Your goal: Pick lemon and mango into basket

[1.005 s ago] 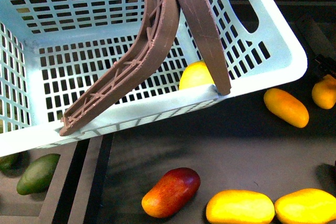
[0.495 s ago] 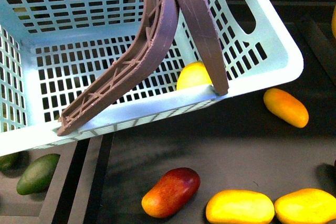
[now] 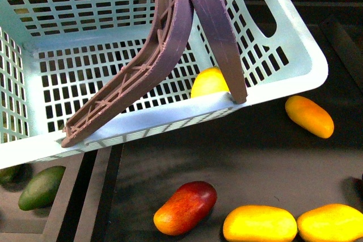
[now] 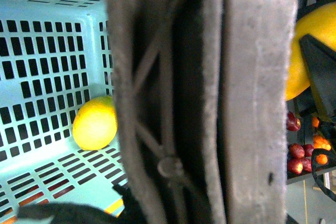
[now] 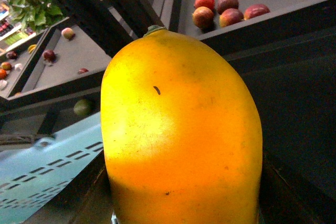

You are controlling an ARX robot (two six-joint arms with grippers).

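Observation:
The aqua basket (image 3: 295, 55) fills the upper left of the front view, tilted, with its two brown handles (image 3: 170, 43) pressed together. My left gripper (image 4: 184, 192) is shut on those handles, which block most of the left wrist view. The lemon (image 3: 209, 81) lies inside the basket against its near wall, and the left wrist view shows the lemon (image 4: 94, 121) on the slotted floor. My right gripper (image 5: 184, 213) is shut on the mango (image 5: 178, 145), lifted off the table. The mango (image 4: 310, 51) shows beside the basket; the front view misses it.
On the dark table lie an orange-yellow mango (image 3: 309, 116), two yellow mangoes (image 3: 260, 223) (image 3: 330, 222), and a red-blushed mango (image 3: 185, 207), with green fruit (image 3: 41, 187) left of the divider. Shelves with red fruits (image 5: 226, 9) stand behind.
My right gripper has risen with the mango from the table at the right edge and left the front view. The basket has shifted slightly.

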